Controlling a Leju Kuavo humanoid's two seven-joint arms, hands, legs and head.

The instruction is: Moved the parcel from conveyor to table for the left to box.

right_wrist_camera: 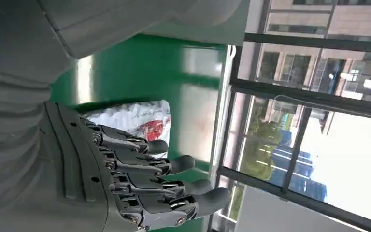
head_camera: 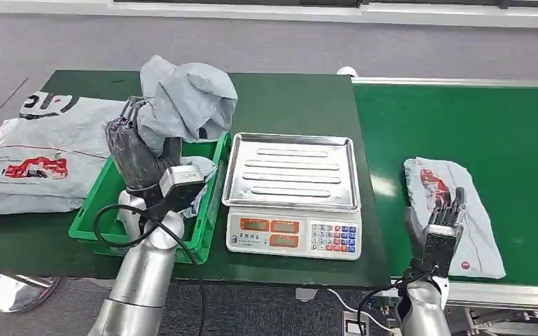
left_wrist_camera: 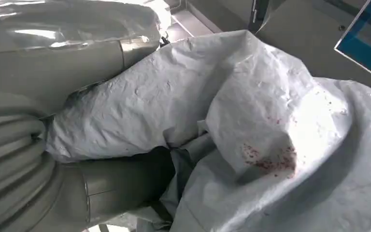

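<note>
My left hand (head_camera: pixel 134 150) grips a crumpled grey parcel bag (head_camera: pixel 185 101) and holds it up over the green box (head_camera: pixel 97 203). Up close, the left wrist view has the same grey bag (left_wrist_camera: pixel 251 145), with faint red print, bunched against the thumb (left_wrist_camera: pixel 121 188). A second grey parcel with red print (head_camera: pixel 455 210) lies flat on the green conveyor (head_camera: pixel 476 133). My right hand (head_camera: pixel 440 227) hovers over its near edge with fingers straight and apart, holding nothing. That parcel (right_wrist_camera: pixel 135 118) peeks past the right hand's fingers (right_wrist_camera: pixel 149 174) in the right wrist view.
A weighing scale with a steel tray (head_camera: pixel 293 171) stands on the dark green table (head_camera: pixel 287 98) between box and conveyor. A large grey bag with red print (head_camera: pixel 38 157) lies at the table's left. Another pale bag (head_camera: pixel 199 171) lies inside the box.
</note>
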